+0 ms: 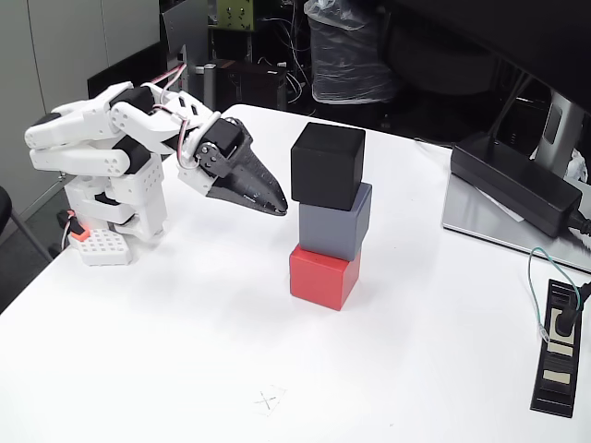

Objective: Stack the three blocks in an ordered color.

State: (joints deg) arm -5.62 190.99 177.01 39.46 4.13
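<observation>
Pencilled cross (269,400): faint mark on the white table (166,360), nearest the camera.
Power strip (558,348): black, at the table's right edge, green wire looping up from it.
Red block (322,276): flat on the table near the middle, bottom of the stack.
Blue-grey block (337,221): sits on the red one, shifted a little right and back.
Black block (327,166): on top, slightly overhanging to the left.
Gripper (274,205): dark fingers drawn together to a point, nothing between them, tip just left of the stack at blue-grey block height, apart from it.
Arm (102,152): white, folded low at the left, base on the table.
Power brick (513,183): long, black, on a grey plate at the far right.
</observation>
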